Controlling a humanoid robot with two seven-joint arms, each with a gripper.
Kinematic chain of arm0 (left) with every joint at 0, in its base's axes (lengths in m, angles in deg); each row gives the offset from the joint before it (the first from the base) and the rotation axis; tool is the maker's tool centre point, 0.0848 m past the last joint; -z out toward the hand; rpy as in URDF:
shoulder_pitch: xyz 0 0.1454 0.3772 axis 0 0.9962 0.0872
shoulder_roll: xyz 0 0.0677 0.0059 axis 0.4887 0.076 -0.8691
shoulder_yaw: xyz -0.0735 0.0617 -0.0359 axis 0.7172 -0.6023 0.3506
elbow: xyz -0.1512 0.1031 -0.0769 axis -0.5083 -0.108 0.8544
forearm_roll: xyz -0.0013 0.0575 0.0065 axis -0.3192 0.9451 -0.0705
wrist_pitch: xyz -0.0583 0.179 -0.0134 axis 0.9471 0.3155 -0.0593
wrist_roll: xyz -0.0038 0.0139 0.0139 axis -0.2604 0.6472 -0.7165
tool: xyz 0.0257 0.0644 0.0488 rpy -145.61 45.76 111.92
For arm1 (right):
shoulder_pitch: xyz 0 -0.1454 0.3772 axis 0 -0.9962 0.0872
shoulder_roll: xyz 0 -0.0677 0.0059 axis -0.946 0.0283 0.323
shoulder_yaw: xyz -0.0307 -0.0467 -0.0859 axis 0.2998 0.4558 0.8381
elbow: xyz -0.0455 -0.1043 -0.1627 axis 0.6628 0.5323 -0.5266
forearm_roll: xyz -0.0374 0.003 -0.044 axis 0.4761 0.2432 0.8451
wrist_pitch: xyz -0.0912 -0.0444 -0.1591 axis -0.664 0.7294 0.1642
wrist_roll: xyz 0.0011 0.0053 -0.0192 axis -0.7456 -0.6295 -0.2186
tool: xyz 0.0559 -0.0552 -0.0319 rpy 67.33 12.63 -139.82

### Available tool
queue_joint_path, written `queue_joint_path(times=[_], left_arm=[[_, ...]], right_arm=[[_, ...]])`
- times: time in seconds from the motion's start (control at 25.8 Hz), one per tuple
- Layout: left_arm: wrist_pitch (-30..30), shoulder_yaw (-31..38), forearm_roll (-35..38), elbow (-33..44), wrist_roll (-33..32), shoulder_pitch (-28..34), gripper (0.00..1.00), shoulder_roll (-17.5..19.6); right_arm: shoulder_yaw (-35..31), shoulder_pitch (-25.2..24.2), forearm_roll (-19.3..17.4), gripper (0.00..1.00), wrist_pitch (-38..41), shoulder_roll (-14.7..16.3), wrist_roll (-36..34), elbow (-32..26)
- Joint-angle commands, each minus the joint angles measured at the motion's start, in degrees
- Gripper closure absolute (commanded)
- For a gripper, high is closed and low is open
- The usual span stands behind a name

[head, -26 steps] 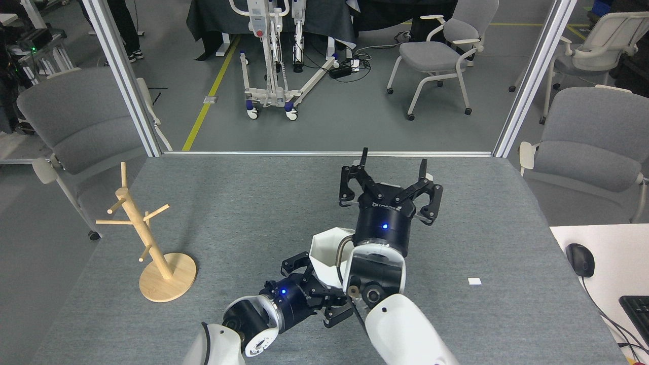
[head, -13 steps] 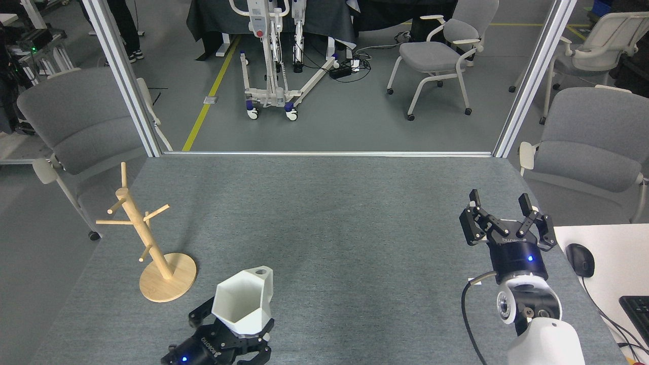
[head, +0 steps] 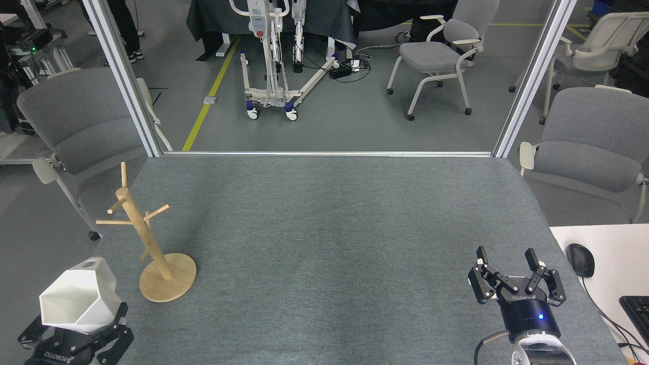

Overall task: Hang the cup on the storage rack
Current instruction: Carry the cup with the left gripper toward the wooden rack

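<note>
The cup point(head: 80, 299) is a white faceted vessel with a hexagonal rim and a small round hole in its upper face. It is located at the near-left corner of the scene, tilted so that its open mouth faces left and toward the viewer. The left gripper point(head: 76, 332) is clamped on the lower part of the cup, with its black fingers point(head: 117, 338) visible below and beside the cup body. The cup is held clear of the surface point(head: 334, 243).

The storage rack point(head: 152, 243) stands just right of the cup and slightly farther away, apart from it. It is a light wooden mug tree with an upright post, several slanted pegs and a round disc base resting on the left part of the surface. No cup hangs on any peg.

The surface is covered in grey felt-like material. The right gripper point(head: 507, 256) is at the near-right edge of the surface, pointing away from the viewer. Its fingers are spread apart and hold nothing.

To the right of the surface, a white desk point(head: 603, 258) carries a black computer mouse point(head: 580, 259) and the corner of a black keyboard point(head: 638, 312). Grey chairs point(head: 83, 121) stand on the floor to the left, right and far side. A white wheeled lift frame point(head: 276, 61) stands on the floor in the far centre, beside a yellow floor line point(head: 210, 94).
</note>
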Motion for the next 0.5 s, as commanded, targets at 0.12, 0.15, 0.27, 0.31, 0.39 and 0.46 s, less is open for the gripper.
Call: queue_joint_path(times=[0.12,0.15,0.27,0.31,0.39,0.46], left_arm=[[7.98,2.73,3.99,-8.41,-2.0,-8.69,1.0,0.51],[8.42,2.73,5.31,-9.29,-2.27,-9.92,1.0,0.51],[8.77,2.73,8.56,-12.1,-2.62,-13.08,1.0,0.24],[8.95,2.73,9.62,-13.33,-2.62,-14.49,1.0,-0.02],[10.36,2.55,11.46,-15.44,-2.62,-16.42,1.0,-0.02],[12.11,2.29,13.75,-17.81,-2.62,-18.27,1.0,-0.02]], right_arm=[[-0.14,-2.63,0.08,0.0,-0.42,-0.11,0.08,-2.11],[-0.05,-2.45,0.08,0.0,-0.51,-0.28,0.17,-1.76],[0.21,-2.45,0.08,0.0,-0.25,-0.55,0.44,-2.11],[0.21,-2.45,0.08,0.0,-0.16,-0.55,0.44,-2.02],[0.21,-2.01,-0.01,0.0,-0.42,-0.46,0.44,-1.14],[0.04,-1.93,-0.01,0.0,-0.6,-0.63,0.44,-0.35]])
